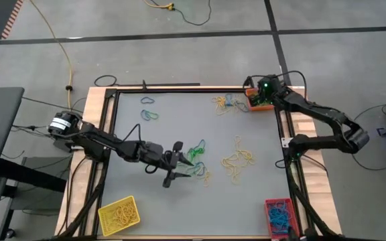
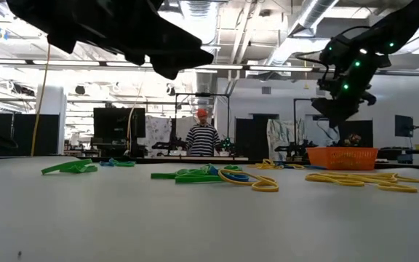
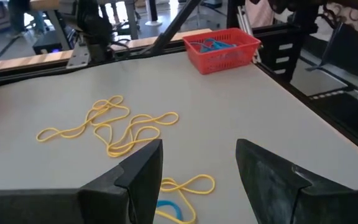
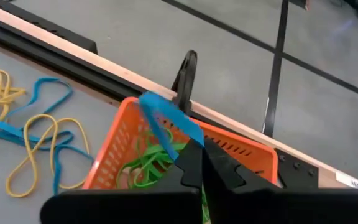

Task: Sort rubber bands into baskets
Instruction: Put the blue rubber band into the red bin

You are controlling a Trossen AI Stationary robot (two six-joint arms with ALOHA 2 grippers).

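Observation:
My right gripper [image 4: 197,144] hangs over the orange basket [image 4: 114,146] at the table's far right corner [image 1: 256,102], shut on a blue rubber band [image 4: 163,115]. Green bands [image 4: 148,165] lie in that basket. My left gripper [image 3: 197,168] stands open above the table's middle [image 1: 174,163], pointing toward the right side. A yellow band [image 3: 188,185] and a blue one [image 3: 169,208] lie on the table under its fingers. Green bands [image 1: 196,150] lie just beyond its tips and a tangle of yellow bands [image 1: 236,161] farther right. My right gripper pinches one end of the blue band [image 4: 185,132] between its two fingertips, coming slanting down from above. The band is lifted clear and sticks out flat past the fingertips, over the orange basket's rim.
The yellow basket [image 1: 119,215] with yellow bands stands at the near left, the red basket [image 1: 279,213] with blue bands at the near right. More yellow and blue bands [image 1: 223,104] lie beside the orange basket, green and blue ones [image 1: 149,114] at the far left. A person [image 2: 202,138] stands beyond the table.

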